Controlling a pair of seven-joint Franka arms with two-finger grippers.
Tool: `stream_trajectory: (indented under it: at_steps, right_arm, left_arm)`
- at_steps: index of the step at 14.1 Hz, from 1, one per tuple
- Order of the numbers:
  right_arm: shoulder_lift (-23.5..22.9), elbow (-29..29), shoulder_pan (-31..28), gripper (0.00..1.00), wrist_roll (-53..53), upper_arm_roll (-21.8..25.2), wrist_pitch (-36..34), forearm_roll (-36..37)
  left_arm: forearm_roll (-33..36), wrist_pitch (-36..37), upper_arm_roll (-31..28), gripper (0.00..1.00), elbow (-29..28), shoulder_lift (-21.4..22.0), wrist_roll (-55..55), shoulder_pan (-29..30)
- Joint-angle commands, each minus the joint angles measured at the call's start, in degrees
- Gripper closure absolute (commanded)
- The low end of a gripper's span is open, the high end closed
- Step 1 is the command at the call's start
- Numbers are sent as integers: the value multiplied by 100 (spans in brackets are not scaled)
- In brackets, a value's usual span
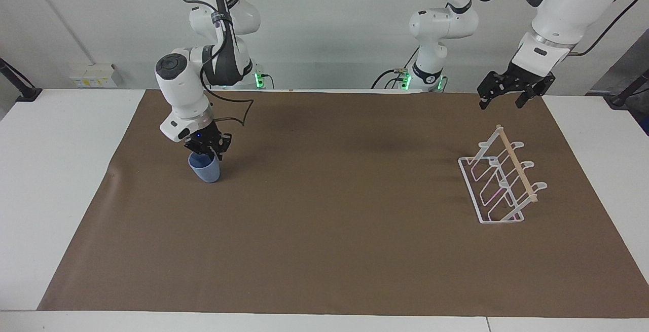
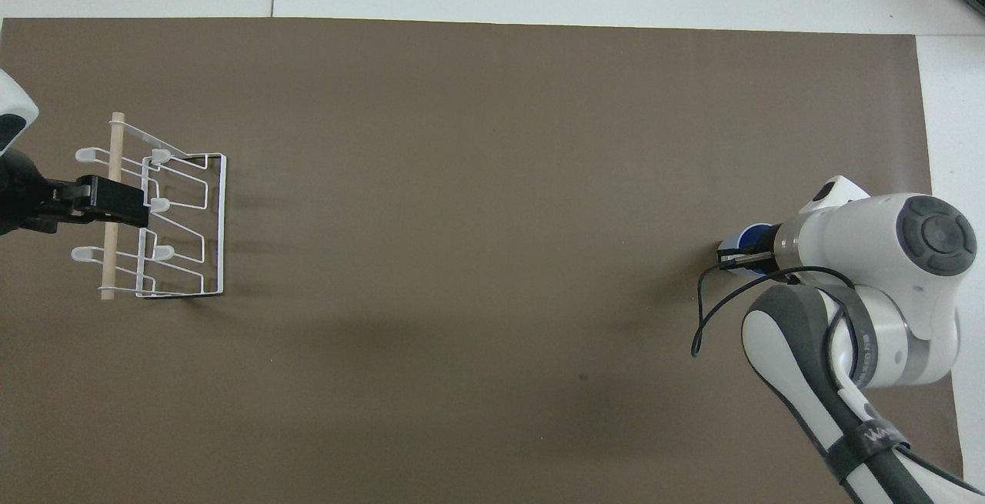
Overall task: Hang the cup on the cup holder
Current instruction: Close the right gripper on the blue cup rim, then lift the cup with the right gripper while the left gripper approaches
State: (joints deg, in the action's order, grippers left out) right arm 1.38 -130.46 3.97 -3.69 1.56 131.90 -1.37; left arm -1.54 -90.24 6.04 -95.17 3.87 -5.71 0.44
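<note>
The light-blue cup (image 1: pixel 206 171) stands on the brown mat toward the right arm's end of the table. My right gripper (image 1: pixel 207 154) reaches down onto its rim and is shut on the cup's wall. From overhead, only a sliver of the cup (image 2: pixel 737 242) shows beside the right gripper (image 2: pixel 740 257); the wrist covers the remainder. The white wire cup holder (image 1: pixel 516 163) with its wooden rod stands toward the left arm's end. My left gripper (image 1: pixel 501 102) waits open in the air, and from overhead the left gripper (image 2: pixel 115 201) covers part of the cup holder (image 2: pixel 223 219).
A brown mat (image 1: pixel 329 230) covers most of the white table (image 1: pixel 56 180). A black cable (image 2: pixel 704 319) loops out from the right wrist beside the cup. Nothing else lies between cup and holder.
</note>
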Motion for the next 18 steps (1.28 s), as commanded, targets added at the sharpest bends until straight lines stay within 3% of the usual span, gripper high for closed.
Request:
stream_trajectory:
  at_steps: [1,6,9,14,18]
  right_arm:
    - [-50,11,-63,100,61,-7,108,-109]
    - [-173,301,-195,100,18,-7,-15,-117]
    - [-182,371,-160,100,-26,-24,-199,-231]
    - [-191,723,-90,100,-377,-24,-797,-1328]
    - [-182,864,-28,100,-851,-33,-1245,-2470]
  left_arm:
    - [-56,-55,-15,0,-230,184,9,26]
    - [-109,-38,-24,0,-222,184,0,26]
    - [-661,-20,-33,0,-178,176,-44,262]
    - [-1022,-20,-33,0,-160,167,-105,360]
    - [-1909,-37,-33,0,-186,175,-973,720]
